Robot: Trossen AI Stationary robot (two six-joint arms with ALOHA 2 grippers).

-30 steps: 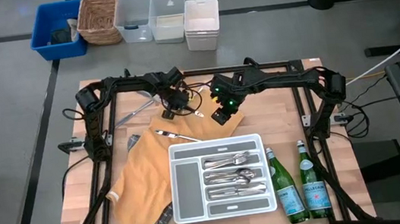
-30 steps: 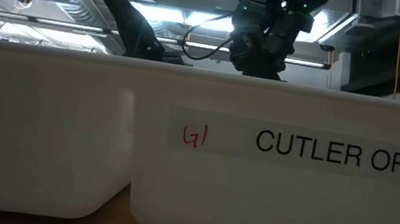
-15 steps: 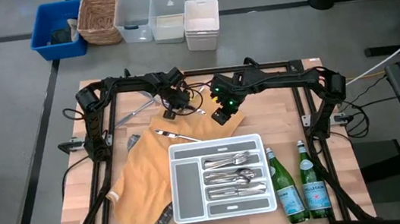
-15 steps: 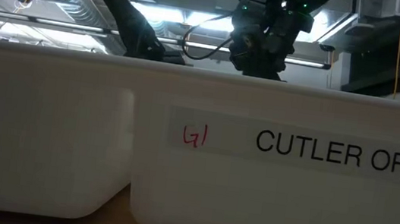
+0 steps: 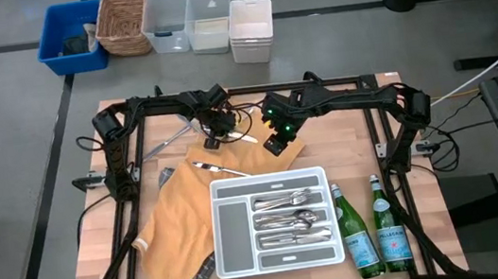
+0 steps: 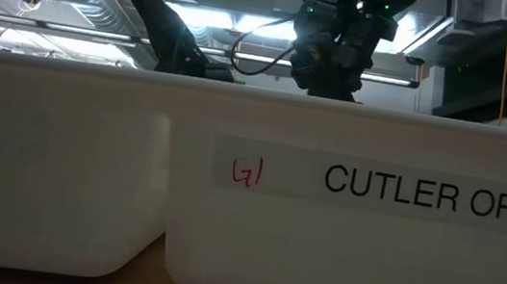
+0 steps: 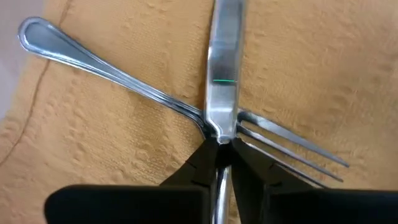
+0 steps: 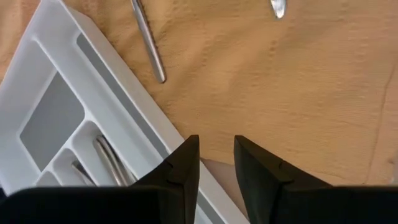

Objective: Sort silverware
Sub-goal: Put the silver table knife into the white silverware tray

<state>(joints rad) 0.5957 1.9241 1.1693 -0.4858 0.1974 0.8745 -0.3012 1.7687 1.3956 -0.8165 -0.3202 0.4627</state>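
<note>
Left gripper (image 7: 219, 163) clamped on knife (image 7: 222, 74) crossing fork (image 7: 124, 78) on yellow cloth (image 7: 323, 68); right gripper (image 8: 216, 163) parted, empty, at 3 o'clock.

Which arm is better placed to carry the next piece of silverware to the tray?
Left. The left gripper is shut on a knife lying across a fork on the cloth. The right gripper hangs open and empty beside the tray.

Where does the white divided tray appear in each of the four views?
High view: white divided tray in the lower centre of the table.
Low view: its wall fills the foreground, with printed letters.
Left wrist view: not in it.
Right wrist view: one end shows, next to the tan cloth.
Shared landmark: the cloth, also in the left wrist view.
</note>
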